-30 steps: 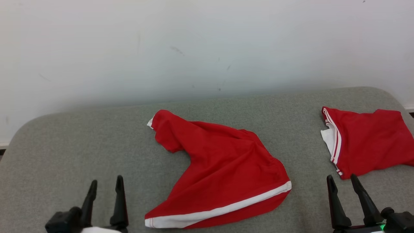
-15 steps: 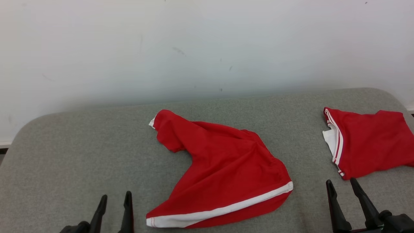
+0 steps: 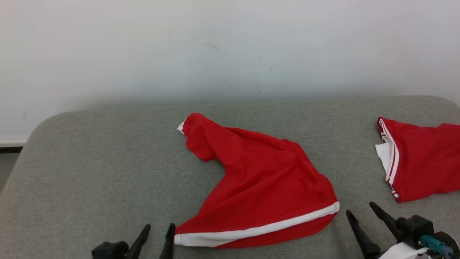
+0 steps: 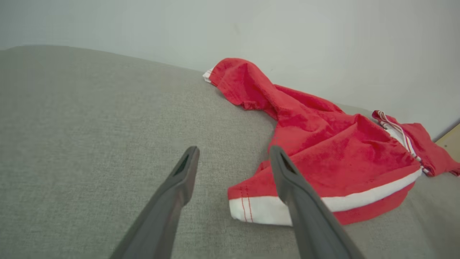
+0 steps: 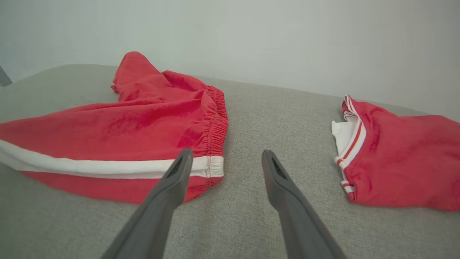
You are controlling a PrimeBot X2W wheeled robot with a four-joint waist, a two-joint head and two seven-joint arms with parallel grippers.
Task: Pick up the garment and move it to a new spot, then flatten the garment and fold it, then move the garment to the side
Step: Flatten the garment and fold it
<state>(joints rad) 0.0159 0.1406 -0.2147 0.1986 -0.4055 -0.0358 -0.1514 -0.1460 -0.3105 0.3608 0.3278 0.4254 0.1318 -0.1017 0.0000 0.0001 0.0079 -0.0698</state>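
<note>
Red shorts with a white side stripe lie crumpled in the middle of a grey padded surface; they also show in the left wrist view and the right wrist view. My left gripper stands open at the bottom edge, just left of the shorts' near white corner; in its own view the gripper has one finger over that hem. My right gripper is open, just right of the waistband corner, and in the right wrist view it hovers over bare fabric beside the waistband.
A second red garment with white and red trim lies at the right edge, also in the right wrist view. A pale wall rises behind the surface. The surface's rounded left corner drops to the floor.
The head camera has turned, shifting the whole scene right. Both grippers have come inward toward the shorts: the left now beside the near hem corner, the right near the waistband.
</note>
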